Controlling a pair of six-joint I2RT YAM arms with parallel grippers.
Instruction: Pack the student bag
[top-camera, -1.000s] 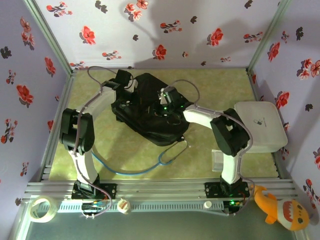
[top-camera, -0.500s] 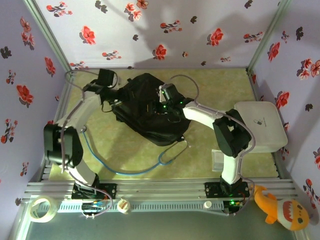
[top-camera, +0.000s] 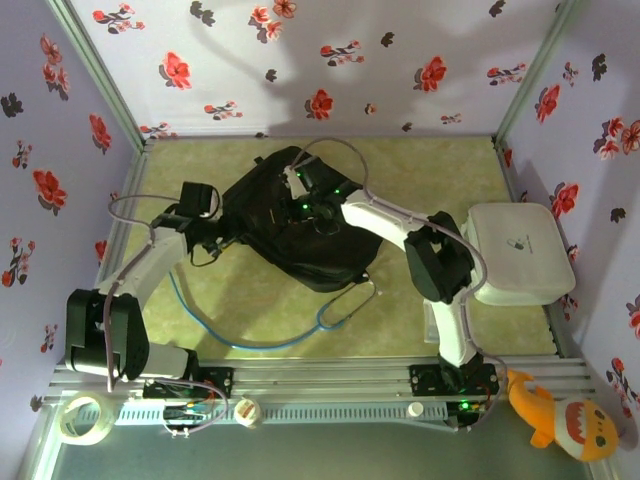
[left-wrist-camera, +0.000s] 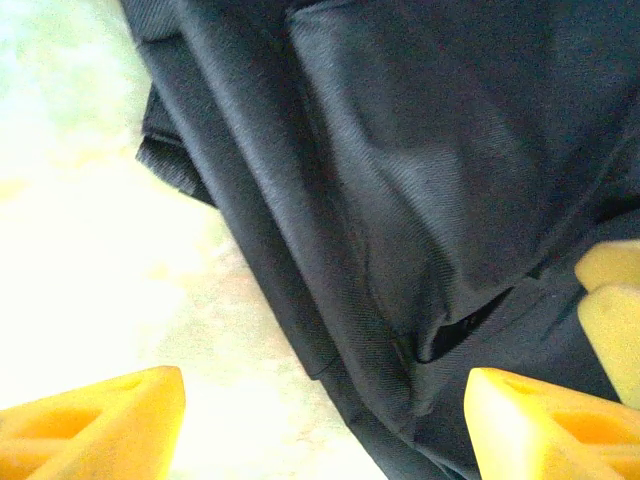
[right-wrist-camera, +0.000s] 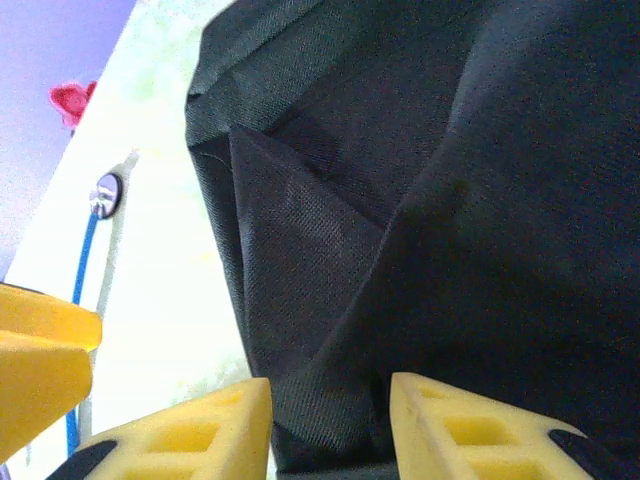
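The student bag (top-camera: 300, 240) lies slumped on the bench (top-camera: 440, 170), around the middle and closer to the far edge than the near one. No opening can be made out in its black fabric. The step in hand looks like getting the bag's mouth open so things can go in.

The left hand (left-wrist-camera: 320, 400) is at the bag's left side with its fingers spread wide and grasping nothing. The bag's folded side seam sits just ahead of them, half over bare bench. The right hand (right-wrist-camera: 330, 400) is down on the bag's far part with a ridge of cloth standing between its fingers (right-wrist-camera: 235, 415). I cannot tell whether that cloth is pinched or only lying in the gap.

To do this well, the right hand should take one layer only, near a seam or zip rather than loose cloth, and lift gently. The left should clamp the lower edge to anchor it. Otherwise the whole soft bag is likely to rise or slide. The blue stethoscope (top-camera: 300, 338) waits between the bag and the near edge.
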